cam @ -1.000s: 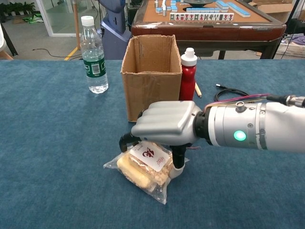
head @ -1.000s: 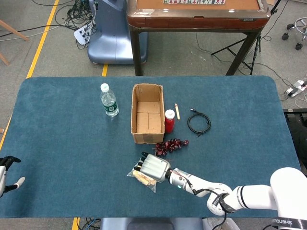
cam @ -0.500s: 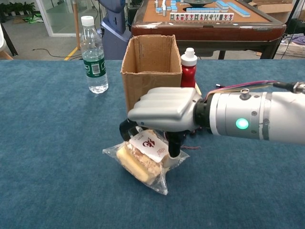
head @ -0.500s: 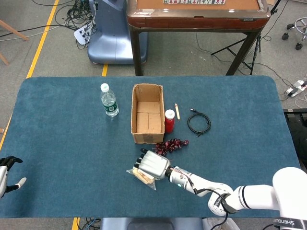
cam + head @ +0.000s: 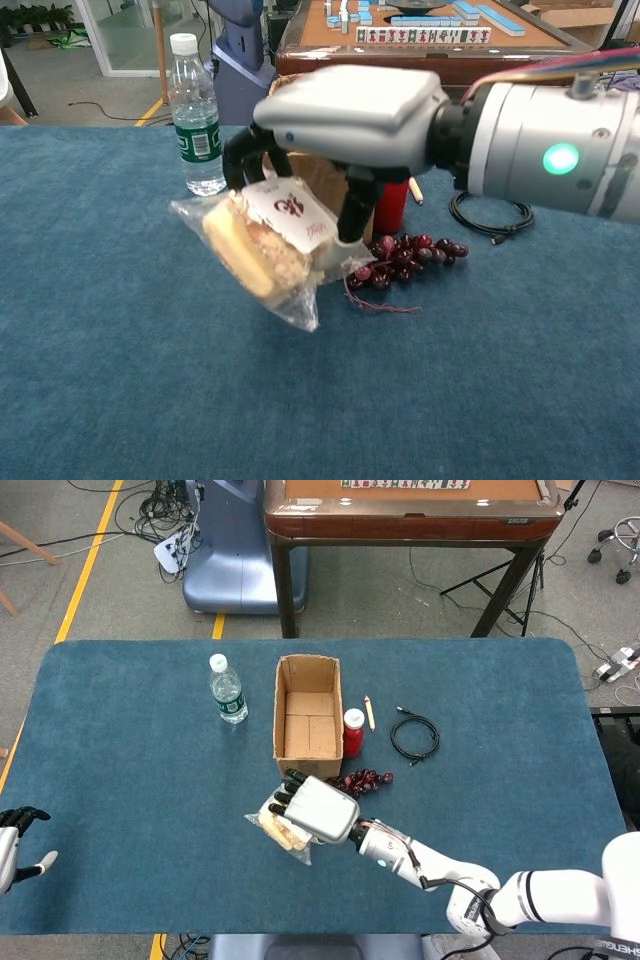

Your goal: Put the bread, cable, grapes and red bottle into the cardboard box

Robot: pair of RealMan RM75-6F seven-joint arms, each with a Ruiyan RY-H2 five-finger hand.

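lifted since the earlier frames: bread (image 5: 262,245), in its clear bag, now off the counter (image 5: 140,740) and hanging tilted under the right hand (image 5: 345,110), where before it lay flat on the cloth at lower centre. right hand closed around the bag from above, fingers (image 5: 240,160) curled down one side and thumb down the other; holds the bread and nothing else. left hand (image 5: 12,842) at the lower left edge of the head view, fingers apart, holding nothing.

task status, judged from present layout: nothing yet inside the cardboard box (image 5: 308,720), interior seen bare from above. bread in transit, below the box in the head view, not yet over the opening. grapes (image 5: 405,260) on the counter just below the box. red bottle (image 5: 353,731) upright, touching or just beside the box's right wall. cable (image 5: 414,736) coiled further right, near a small stick (image 5: 369,712). water bottle (image 5: 228,689) left of the box, not part of the task.

remaining: all four items.
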